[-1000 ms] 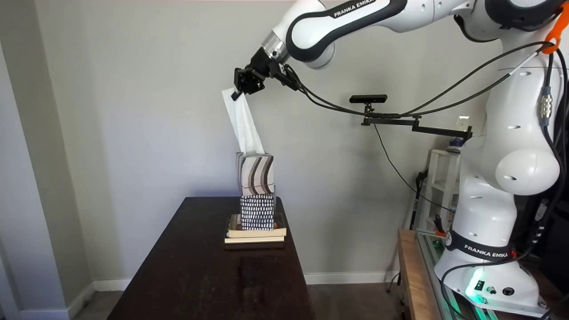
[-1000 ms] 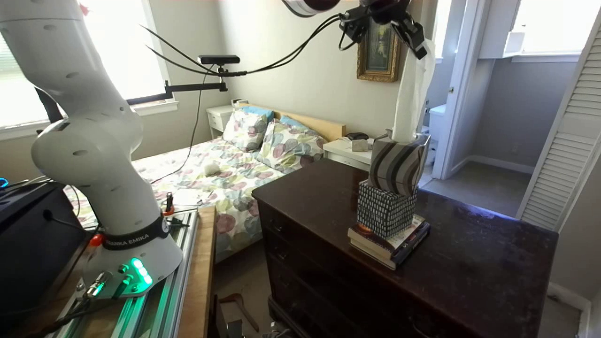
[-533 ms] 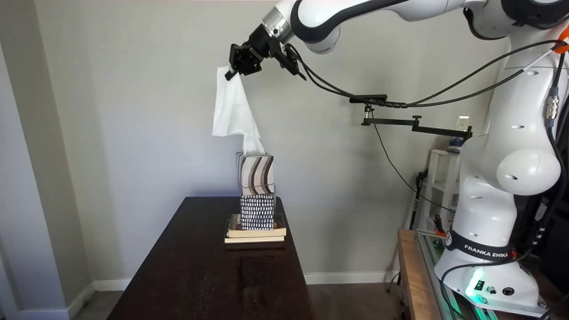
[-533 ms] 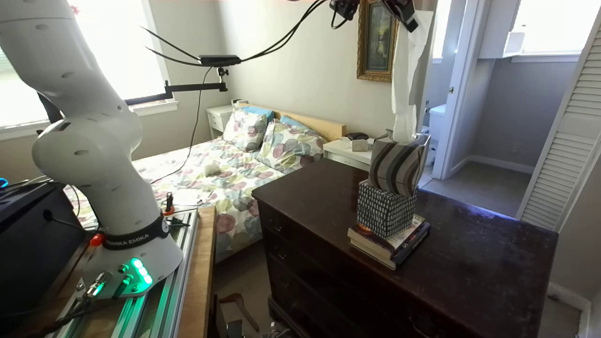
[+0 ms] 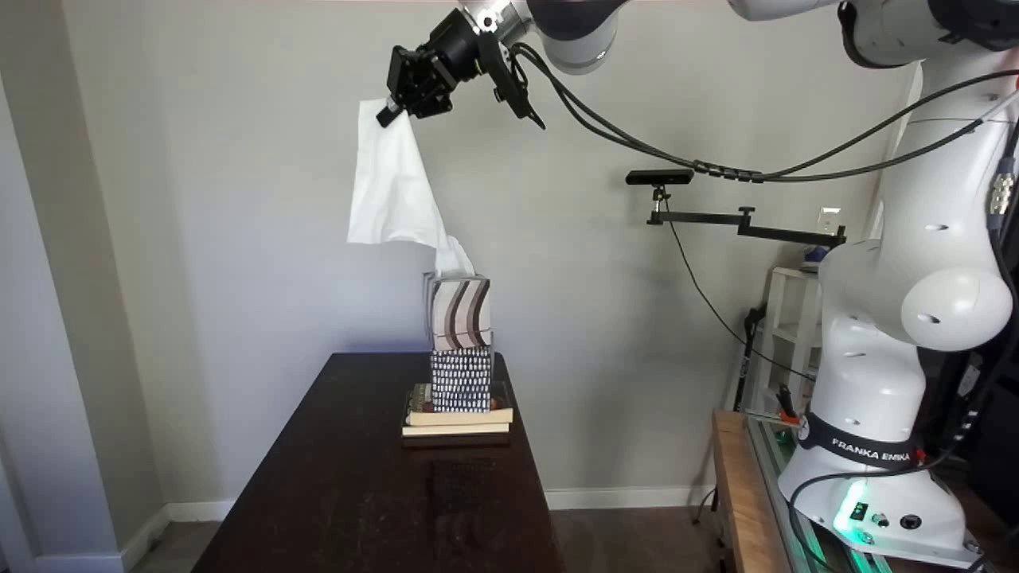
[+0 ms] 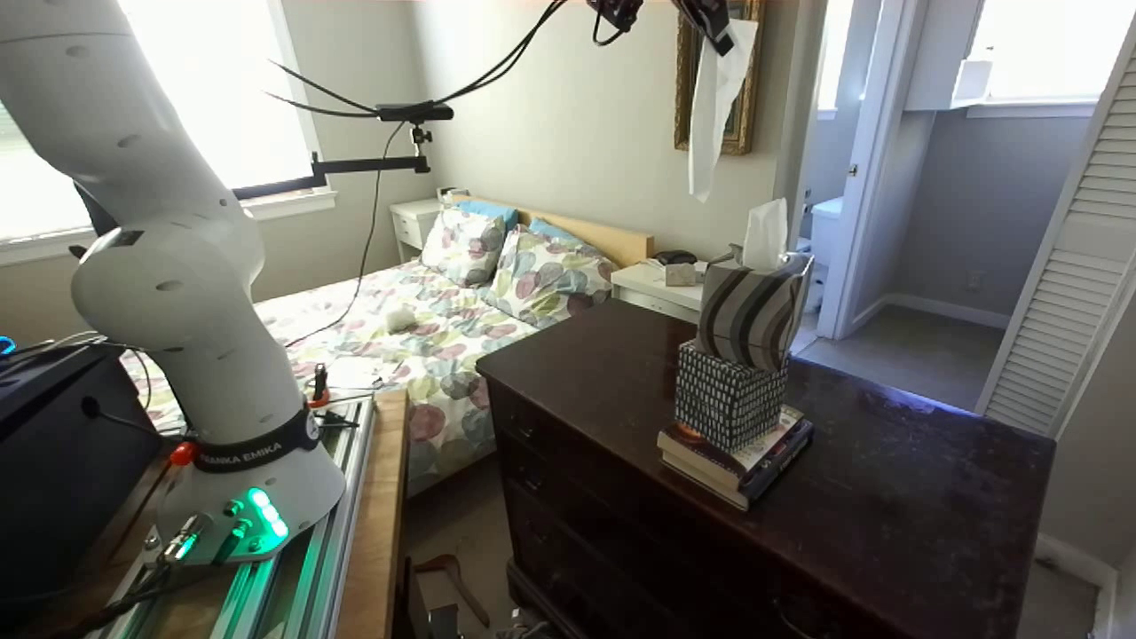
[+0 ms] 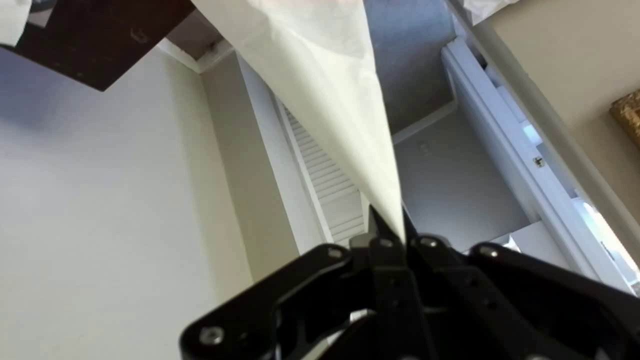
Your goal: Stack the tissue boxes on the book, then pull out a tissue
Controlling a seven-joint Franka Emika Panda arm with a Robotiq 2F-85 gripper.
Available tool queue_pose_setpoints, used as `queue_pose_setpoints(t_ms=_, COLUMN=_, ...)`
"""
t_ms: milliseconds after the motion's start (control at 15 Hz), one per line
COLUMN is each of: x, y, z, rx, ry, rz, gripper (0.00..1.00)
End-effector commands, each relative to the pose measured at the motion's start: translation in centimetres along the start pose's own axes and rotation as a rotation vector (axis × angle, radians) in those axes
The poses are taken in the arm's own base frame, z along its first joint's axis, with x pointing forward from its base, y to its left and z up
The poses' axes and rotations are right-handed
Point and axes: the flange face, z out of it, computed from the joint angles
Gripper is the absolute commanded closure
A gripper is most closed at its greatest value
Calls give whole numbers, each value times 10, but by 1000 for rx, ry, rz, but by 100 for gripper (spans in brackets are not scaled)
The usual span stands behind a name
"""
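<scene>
I am holding 1 white tissue [image 6: 713,93] with the gripper [image 5: 388,114]; its fingers [image 6: 721,42] are pressing together near the tissue's top. In both exterior views this tissue is hanging above and left of the striped tissue box [image 6: 750,311], from which another tissue [image 6: 766,232] is sticking out, separate from mine. This box is standing on the patterned tissue box [image 6: 729,399], whose inside I am not seeing. Below, 2 books [image 5: 460,417] are lying toward the far right of the dark dresser [image 5: 358,493] in an exterior view. The base band [image 5: 864,448] is carrying the words FRANKA EMIKA; on the books the print is looking too blurred.
</scene>
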Motion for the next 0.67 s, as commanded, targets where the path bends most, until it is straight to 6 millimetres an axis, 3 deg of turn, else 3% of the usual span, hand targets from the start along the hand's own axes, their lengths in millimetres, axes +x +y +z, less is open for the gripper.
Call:
queue_pose_setpoints(t_ms=0, x=-18, y=-15, z=20, rx=13, ry=-109, rz=-14, gripper=100)
queue_pose_setpoints(t_ms=200, x=-36, y=-12, z=49, rx=-31, ry=-194, rz=-32, gripper=100)
queue_pose_setpoints(t_ms=600, x=-79, y=6, z=125, rx=-109, ry=-350, rz=-60, gripper=100)
